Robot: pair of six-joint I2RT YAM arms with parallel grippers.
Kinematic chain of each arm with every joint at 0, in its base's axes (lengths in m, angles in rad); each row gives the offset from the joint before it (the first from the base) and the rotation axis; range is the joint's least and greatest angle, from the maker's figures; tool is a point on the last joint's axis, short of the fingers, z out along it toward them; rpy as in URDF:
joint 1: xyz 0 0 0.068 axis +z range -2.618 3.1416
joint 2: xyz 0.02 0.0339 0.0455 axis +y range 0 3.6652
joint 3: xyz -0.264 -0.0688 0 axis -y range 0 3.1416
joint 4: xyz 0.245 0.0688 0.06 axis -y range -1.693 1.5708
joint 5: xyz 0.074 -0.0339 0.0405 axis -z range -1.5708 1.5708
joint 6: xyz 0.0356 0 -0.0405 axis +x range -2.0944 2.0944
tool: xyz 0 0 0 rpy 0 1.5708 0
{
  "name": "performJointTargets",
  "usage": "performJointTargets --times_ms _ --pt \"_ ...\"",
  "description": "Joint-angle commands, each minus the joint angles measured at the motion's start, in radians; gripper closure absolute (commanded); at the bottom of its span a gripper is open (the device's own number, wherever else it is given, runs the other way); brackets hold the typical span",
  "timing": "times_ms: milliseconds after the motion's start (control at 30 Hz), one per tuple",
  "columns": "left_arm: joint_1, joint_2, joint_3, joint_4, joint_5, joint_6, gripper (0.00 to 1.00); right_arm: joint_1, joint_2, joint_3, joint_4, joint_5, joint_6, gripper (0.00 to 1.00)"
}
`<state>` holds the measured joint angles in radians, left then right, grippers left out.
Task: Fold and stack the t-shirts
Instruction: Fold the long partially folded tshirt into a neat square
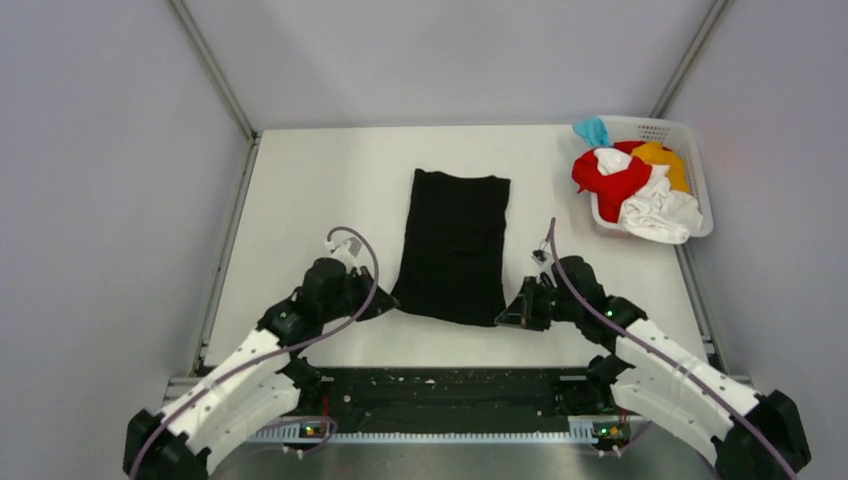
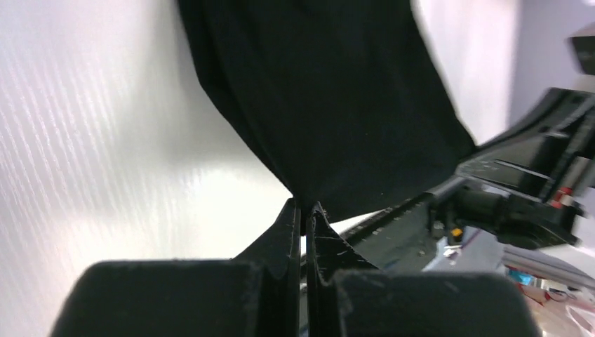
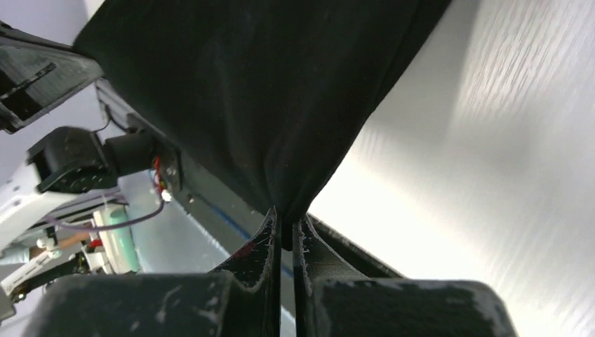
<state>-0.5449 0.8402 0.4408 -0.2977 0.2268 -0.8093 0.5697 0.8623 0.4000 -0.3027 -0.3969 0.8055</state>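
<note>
The black t-shirt lies folded into a long strip on the middle of the table, its near end lifted. My left gripper is shut on its near left corner; the left wrist view shows the cloth pinched between the fingertips. My right gripper is shut on its near right corner; the right wrist view shows the cloth pinched the same way. Red, white, orange-yellow and light blue shirts lie heaped in the basket.
The white lattice basket stands at the table's far right corner. The white table has raised metal rails along its left and right edges. A black strip runs along the near edge between the arm bases.
</note>
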Motion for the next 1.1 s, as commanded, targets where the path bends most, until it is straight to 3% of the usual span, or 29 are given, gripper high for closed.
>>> performJointTargets --times_ms 0,167,400,633,1067 --pt "-0.029 -0.270 0.030 -0.153 -0.093 -0.035 1.00 0.022 -0.177 0.076 -0.228 0.035 0.033 1.00" --pt "-0.028 -0.243 0.136 -0.110 -0.201 0.028 1.00 0.017 -0.097 0.222 -0.233 0.110 -0.057 1.00" --pt "0.016 0.086 0.388 -0.031 -0.406 0.133 1.00 -0.177 0.126 0.403 -0.084 0.102 -0.160 1.00" --pt "0.103 0.402 0.652 0.039 -0.301 0.215 1.00 -0.273 0.276 0.530 -0.019 0.116 -0.201 1.00" --pt "0.239 0.813 0.937 0.074 -0.150 0.254 1.00 -0.386 0.619 0.708 0.102 0.056 -0.230 1.00"
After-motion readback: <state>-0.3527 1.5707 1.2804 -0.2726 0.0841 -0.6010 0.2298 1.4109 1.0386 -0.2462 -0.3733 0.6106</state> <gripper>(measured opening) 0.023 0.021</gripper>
